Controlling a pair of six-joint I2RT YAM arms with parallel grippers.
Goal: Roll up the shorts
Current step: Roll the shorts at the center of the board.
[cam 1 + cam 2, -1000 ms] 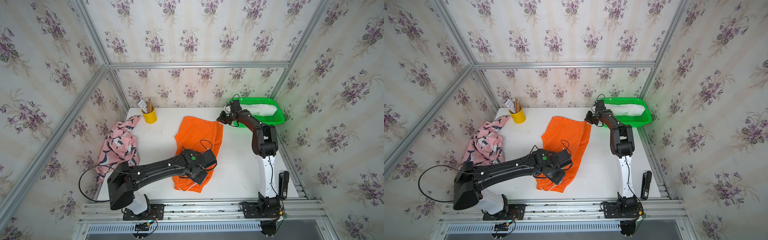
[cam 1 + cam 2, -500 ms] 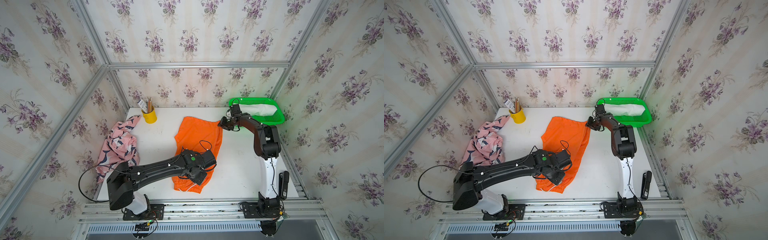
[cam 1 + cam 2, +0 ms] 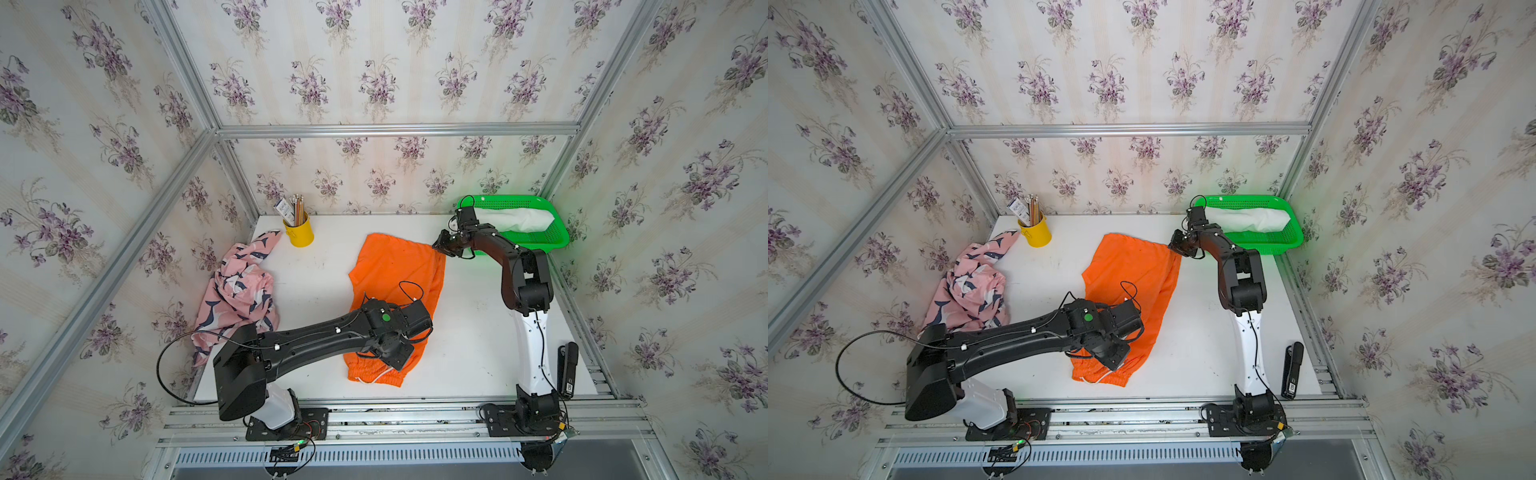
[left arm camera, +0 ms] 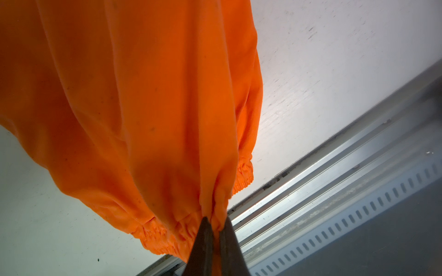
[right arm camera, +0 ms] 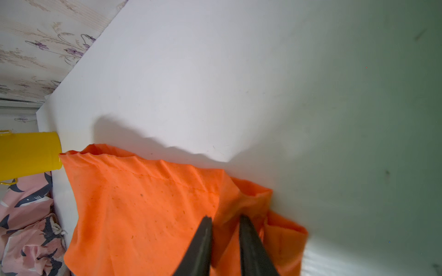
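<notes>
**Top views:** In both top views my right gripper is still just in front of the green basket. It sits at the far right corner of the orange shorts, which lie lengthwise in the middle of the table. My left gripper is over their near, waistband end. The white shorts lie in the basket. The pink shorts, printed with whales, are heaped at the table's left edge.

**Left wrist view:** My left gripper is pinched tight on the gathered waistband.

**Right wrist view:** My right gripper is closing on a fold of the hem corner. Once both ends are held, I judge I can pull the cloth straight before rolling.

**Writing:** I can read none. The label on a packet in the yellow cup is too small.
</notes>
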